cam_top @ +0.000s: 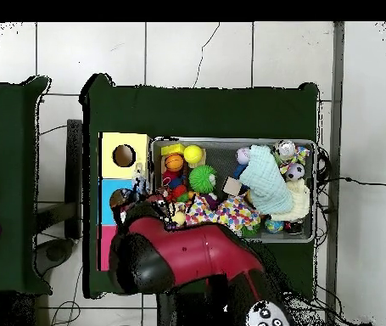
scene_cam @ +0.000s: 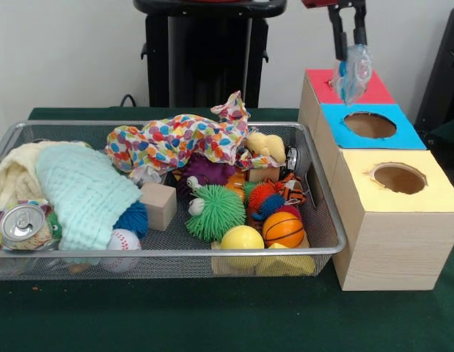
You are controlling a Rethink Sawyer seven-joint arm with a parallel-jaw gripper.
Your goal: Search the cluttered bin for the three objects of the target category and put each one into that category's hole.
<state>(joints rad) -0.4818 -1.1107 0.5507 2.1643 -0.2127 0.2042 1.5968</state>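
My gripper (scene_cam: 350,50) hangs at the top right of the front view, shut on a clear crumpled plastic bottle (scene_cam: 353,73). The bottle dangles by the bin-side edge of the pale wooden box (scene_cam: 388,242), where the blue and yellow sections meet, a little above it. The wire mesh bin (scene_cam: 168,253) lies to the left, full of toys and cloths. No other clear bottle shows in it; any are hidden under the clutter. In the overhead view the red arm (cam_top: 187,255) covers the gripper, and the blue section (cam_top: 109,202) shows beside it.
In the bin lie a silver soda can (scene_cam: 21,224), a mint cloth (scene_cam: 83,194), a dotted cloth (scene_cam: 175,143), a wooden block (scene_cam: 159,205), a green spiky ball (scene_cam: 215,213), a yellow ball (scene_cam: 242,240) and a small basketball (scene_cam: 283,229). The yellow-surround hole (scene_cam: 399,178) is nearest the camera.
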